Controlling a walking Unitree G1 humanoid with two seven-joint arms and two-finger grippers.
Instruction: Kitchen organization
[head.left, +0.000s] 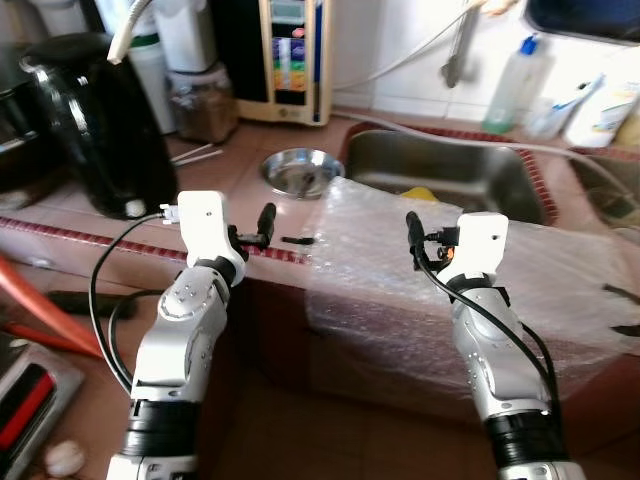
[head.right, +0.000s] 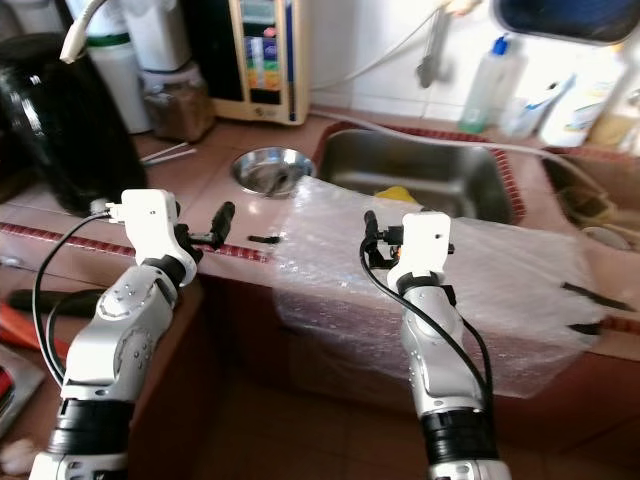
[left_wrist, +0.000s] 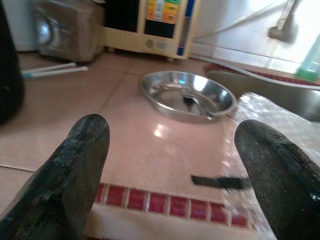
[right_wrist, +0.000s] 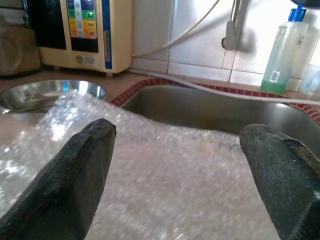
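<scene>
**Both grippers up at the counter edge, bubble wrap dead ahead of the right**

You've got both arms raised in front of the counter. Your left gripper has its fingers spread wide, nothing between them, aimed across the tiles at the steel bowl near the sink's left rim. Your right gripper is just as wide and empty, hovering right over the bubble wrap sheet.

That sheet drapes over the counter's front edge before the sink, its long axis running along the edge, left to right. It lies directly ahead of and below your right fingers, so the right arm looks nearer. A small black strip sits at the sheet's left border, just ahead of your left gripper.
</scene>
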